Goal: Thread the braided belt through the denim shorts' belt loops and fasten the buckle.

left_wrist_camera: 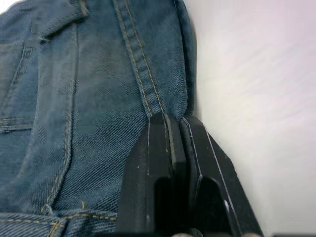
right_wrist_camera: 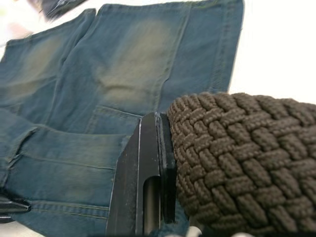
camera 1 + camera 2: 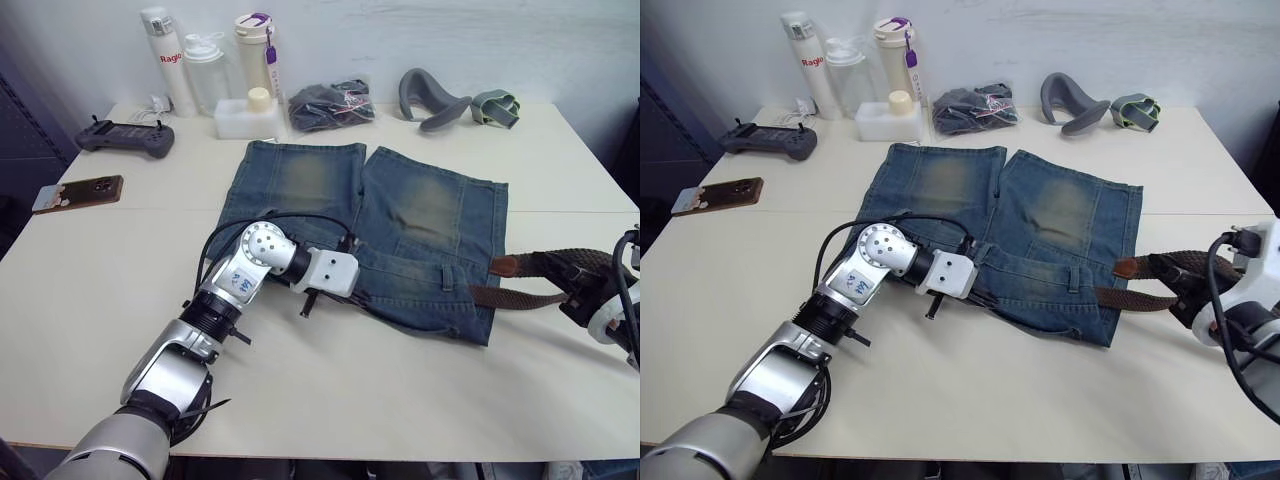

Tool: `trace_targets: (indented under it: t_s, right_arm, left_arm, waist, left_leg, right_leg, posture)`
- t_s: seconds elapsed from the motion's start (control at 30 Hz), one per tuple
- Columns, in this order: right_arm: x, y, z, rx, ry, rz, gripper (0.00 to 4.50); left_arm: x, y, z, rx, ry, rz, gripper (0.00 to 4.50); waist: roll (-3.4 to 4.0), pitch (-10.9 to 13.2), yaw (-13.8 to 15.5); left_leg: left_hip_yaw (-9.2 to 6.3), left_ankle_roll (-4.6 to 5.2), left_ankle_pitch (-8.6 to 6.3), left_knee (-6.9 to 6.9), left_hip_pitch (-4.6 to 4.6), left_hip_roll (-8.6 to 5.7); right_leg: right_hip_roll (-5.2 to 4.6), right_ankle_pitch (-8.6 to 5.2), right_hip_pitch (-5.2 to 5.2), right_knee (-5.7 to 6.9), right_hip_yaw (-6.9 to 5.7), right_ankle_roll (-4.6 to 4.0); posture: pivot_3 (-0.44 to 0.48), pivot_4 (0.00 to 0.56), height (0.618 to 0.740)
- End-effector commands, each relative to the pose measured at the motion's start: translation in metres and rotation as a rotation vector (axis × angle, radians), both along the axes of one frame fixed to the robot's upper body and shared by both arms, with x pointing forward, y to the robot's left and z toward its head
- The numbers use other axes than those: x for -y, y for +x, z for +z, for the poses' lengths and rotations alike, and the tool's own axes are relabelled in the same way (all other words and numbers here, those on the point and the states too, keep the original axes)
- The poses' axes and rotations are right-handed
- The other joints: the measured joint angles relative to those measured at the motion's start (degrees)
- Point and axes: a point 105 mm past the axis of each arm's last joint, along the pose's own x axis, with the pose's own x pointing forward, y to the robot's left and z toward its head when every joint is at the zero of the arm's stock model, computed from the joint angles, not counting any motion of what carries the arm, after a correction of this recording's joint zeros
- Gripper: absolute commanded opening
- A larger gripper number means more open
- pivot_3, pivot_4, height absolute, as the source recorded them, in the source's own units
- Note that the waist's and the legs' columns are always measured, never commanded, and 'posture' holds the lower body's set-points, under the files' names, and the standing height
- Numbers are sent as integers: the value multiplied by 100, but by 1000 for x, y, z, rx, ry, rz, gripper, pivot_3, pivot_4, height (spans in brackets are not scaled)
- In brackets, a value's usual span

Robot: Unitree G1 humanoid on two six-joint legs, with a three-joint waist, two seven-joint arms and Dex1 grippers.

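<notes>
The denim shorts (image 3: 400, 215) lie flat mid-table with the waistband toward me. My left gripper (image 3: 366, 295) sits at the waistband's near edge. In the left wrist view its fingers (image 1: 163, 148) are pressed together at the denim waistband's edge. The braided belt (image 3: 545, 265) lies doubled to the right of the shorts. Its plain brown tip (image 3: 503, 265) rests by the shorts' right side, and one strand reaches the waistband (image 3: 480, 296). My right gripper (image 3: 578, 288) is shut on the woven strap (image 2: 237, 153). A belt loop (image 3: 448, 277) shows on the waistband. The buckle is hidden.
Along the back stand bottles (image 3: 205, 70), a white box (image 3: 250, 115), a dark bundle in a clear bag (image 3: 330, 105) and grey padded items (image 3: 432, 100). A controller (image 3: 125, 135) and a phone (image 3: 78, 192) lie at the far left.
</notes>
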Motion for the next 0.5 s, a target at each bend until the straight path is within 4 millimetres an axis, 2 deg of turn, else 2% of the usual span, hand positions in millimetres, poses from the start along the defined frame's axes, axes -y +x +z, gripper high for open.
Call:
trace_targets:
  t_s: [0.03,0.07,0.1,0.27,0.33,0.5]
  right_arm:
    - [-11,3,8,-5,39,49,0]
    - [-12,4,8,-15,54,56,0]
    - [-14,7,8,-22,66,64,0]
    - [-16,19,4,-45,123,98,0]
    - [-16,22,1,-68,121,120,0]
    - [-4,27,-17,-168,154,130,0]
  left_arm:
    - [-10,4,27,-24,-85,35,2069]
    - [-13,6,31,-44,-106,61,2473]
    - [-16,10,38,-62,-131,91,2615]
    - [-33,20,65,-194,-260,248,4376]
    - [-37,13,74,-293,-303,254,4376]
    - [-44,4,84,-338,-352,299,4376]
  waist:
    - [0,0,-7]
    - [-1,-1,-5]
    - [-1,0,-6]
    - [18,-13,-1]
    - [28,-19,5]
    - [34,-23,10]
  left_leg:
    - [0,1,1,1,0,0]
    - [-1,2,1,2,0,1]
    - [-2,3,1,2,2,1]
    - [-1,5,1,6,-2,-1]
    - [-1,5,2,6,-3,-1]
    - [1,5,2,7,-3,-2]
  right_leg:
    - [0,0,0,1,2,0]
    - [-1,0,0,0,1,0]
    - [0,0,4,-1,-1,0]
    - [2,0,1,3,-2,1]
    - [2,1,1,3,1,1]
    - [-1,1,8,1,7,1]
  posture:
    - [0,150,631]
    - [0,150,631]
    - [0,150,631]
    - [0,150,631]
    - [0,150,631]
    - [0,150,631]
